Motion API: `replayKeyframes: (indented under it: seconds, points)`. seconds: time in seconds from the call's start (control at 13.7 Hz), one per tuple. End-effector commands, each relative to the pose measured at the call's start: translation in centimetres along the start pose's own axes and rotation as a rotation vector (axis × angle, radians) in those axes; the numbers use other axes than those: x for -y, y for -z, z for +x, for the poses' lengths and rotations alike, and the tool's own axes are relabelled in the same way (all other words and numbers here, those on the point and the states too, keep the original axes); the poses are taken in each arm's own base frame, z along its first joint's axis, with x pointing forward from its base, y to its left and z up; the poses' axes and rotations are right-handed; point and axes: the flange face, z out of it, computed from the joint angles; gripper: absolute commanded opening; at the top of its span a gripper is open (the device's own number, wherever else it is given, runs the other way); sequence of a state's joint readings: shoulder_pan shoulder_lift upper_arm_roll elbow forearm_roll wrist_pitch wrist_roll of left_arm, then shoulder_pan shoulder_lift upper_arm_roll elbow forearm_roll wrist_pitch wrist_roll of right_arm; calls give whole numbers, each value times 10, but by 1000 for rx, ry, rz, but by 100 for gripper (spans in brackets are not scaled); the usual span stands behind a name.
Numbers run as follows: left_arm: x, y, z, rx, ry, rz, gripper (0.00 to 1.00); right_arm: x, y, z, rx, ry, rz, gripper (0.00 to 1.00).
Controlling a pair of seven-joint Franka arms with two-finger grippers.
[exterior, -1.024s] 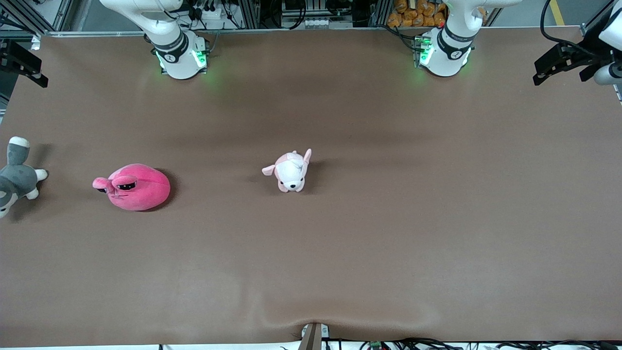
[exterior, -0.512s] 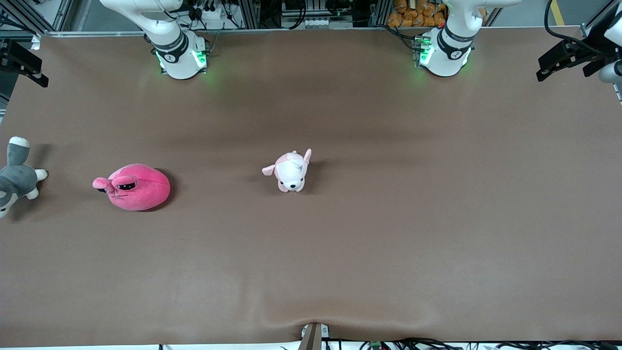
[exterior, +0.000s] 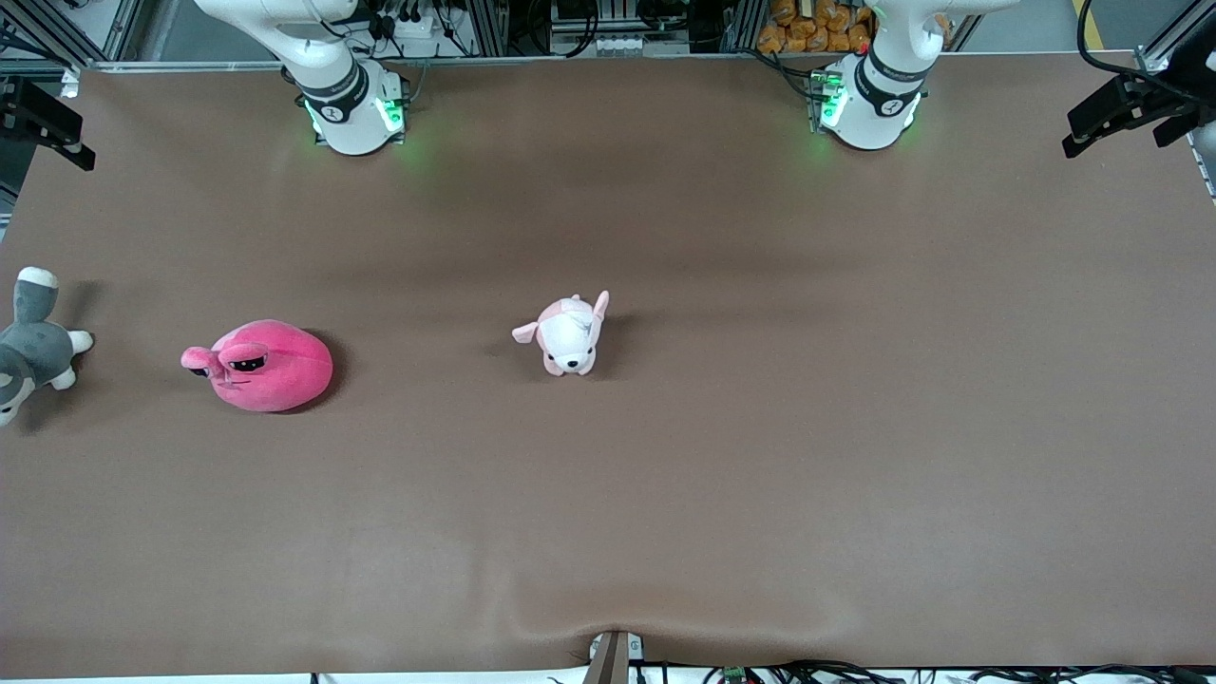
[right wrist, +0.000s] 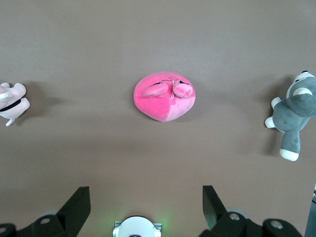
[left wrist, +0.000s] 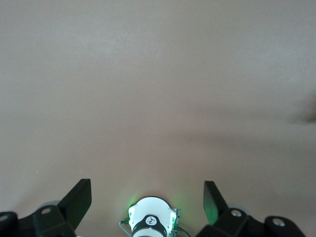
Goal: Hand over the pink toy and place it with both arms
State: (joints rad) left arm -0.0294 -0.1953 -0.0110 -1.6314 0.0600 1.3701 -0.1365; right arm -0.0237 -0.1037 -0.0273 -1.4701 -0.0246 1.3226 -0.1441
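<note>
Pink toy [exterior: 269,365] on brown table [exterior: 760,456] nr right-arm edge, right claw [right wrist: 146,207] spread above it, left claw [left wrist: 148,202] spread

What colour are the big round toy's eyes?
Black, half-lidded, on the hot-pink pink toy; the front view shows them best.

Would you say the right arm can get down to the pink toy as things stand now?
Probably yes. The right gripper is open above the pink toy, which lies alone on the table; the puppy plush and grey plush lie apart from it.
</note>
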Motion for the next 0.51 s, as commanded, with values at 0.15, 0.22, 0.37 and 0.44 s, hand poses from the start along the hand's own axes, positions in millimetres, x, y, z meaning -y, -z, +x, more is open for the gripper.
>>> replayKeyframes:
  seconds: [0.15, 0.22, 0.37, 0.44]
  points:
    - [3, 6, -2, 9, -13, 4, 100, 3, 4, 0, 2, 9, 3, 100]
    - [5, 7, -2, 9, -10, 4, 100, 3, 4, 0, 2, 9, 3, 100]
    - [6, 6, -1, 13, -7, 4, 100, 2, 4, -1, 2, 7, 4, 100]
    - [7, 6, -1, 13, -5, 3, 100, 1, 3, 0, 6, 6, 4, 100]
